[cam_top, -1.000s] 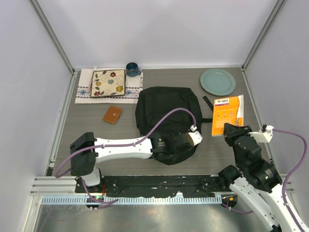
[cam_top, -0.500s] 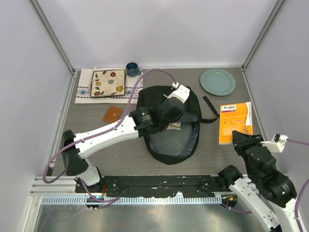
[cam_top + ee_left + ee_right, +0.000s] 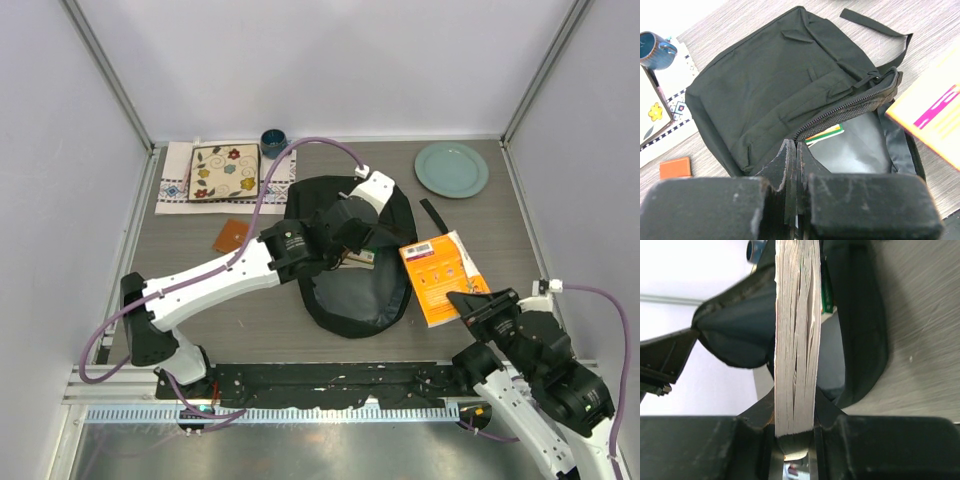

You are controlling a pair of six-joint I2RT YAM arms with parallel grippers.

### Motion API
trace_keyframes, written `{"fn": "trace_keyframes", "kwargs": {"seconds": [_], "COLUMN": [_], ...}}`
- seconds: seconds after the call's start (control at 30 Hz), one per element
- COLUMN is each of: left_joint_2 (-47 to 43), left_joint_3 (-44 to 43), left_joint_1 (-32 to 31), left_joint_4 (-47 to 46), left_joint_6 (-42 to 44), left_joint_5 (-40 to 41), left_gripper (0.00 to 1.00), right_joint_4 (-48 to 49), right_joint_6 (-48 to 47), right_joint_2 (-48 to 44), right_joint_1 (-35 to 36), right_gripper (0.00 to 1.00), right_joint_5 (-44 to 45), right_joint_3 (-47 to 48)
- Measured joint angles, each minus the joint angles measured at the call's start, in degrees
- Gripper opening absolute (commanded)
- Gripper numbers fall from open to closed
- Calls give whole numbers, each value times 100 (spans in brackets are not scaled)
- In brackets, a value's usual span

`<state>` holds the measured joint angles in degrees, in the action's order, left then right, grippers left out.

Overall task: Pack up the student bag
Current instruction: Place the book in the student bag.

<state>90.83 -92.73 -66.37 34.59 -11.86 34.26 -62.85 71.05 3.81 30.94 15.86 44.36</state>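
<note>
The student bag [image 3: 340, 200] lies in the middle of the table, a large black backpack [image 3: 765, 85] with its main zipper undone. My left gripper [image 3: 350, 248] is shut on the edge of the bag's upper flap [image 3: 796, 146] and holds it raised, so the grey lining [image 3: 855, 155] shows. A green, orange and white striped item [image 3: 827, 134] lies inside. My right gripper [image 3: 470, 300] is shut on an orange book [image 3: 435, 275], gripped across its page block [image 3: 795, 340]. The book hangs just right of the bag's open mouth [image 3: 860, 315].
A teal plate [image 3: 452, 168] sits at the back right. A blue mug [image 3: 275, 143] and a floral square plate [image 3: 224, 172] on a white cloth stand at the back left. A small brown wallet [image 3: 231, 236] lies left of the bag. A black strap [image 3: 875, 27] trails from the bag's right side.
My left gripper has drawn the bag's flap from the near end up and back, which opened the bag. My right gripper has carried the orange book left, up to the opening.
</note>
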Motion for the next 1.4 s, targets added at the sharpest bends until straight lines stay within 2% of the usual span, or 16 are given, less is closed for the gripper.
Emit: {"fn": "trace_keyframes", "kwargs": {"seconds": [0.4,0.63,1.03,1.23,1.3,1.4], "left_joint_2": [-389,-389,-389,-391,-398,-448], "left_joint_3": [136,149,149,190,229,343], "left_joint_1": [-24,-87,-101,-107,-114,-120], "left_joint_4": [-264,-310,-356,-437,-455,-490], "left_joint_6": [-166,-179,-271,-271,-275,-310], "left_joint_5": [-356,-437,-498,-586,-601,-619], "left_gripper": [0,0,0,0,0,0], "right_joint_4": [413,713,1447,2883,3810,5160], "right_joint_6": [310,278,310,789,1084,1419], "right_joint_2": [105,501,758,763,883,1537], "right_joint_1": [0,0,0,0,0,0], "right_gripper": [1,1,1,1,1,1], "right_joint_5": [-1440,-2159,-2555,-2326,-2153,-1843], "right_joint_3": [-236,-557,-1145,-2365,-3014,-3674]}}
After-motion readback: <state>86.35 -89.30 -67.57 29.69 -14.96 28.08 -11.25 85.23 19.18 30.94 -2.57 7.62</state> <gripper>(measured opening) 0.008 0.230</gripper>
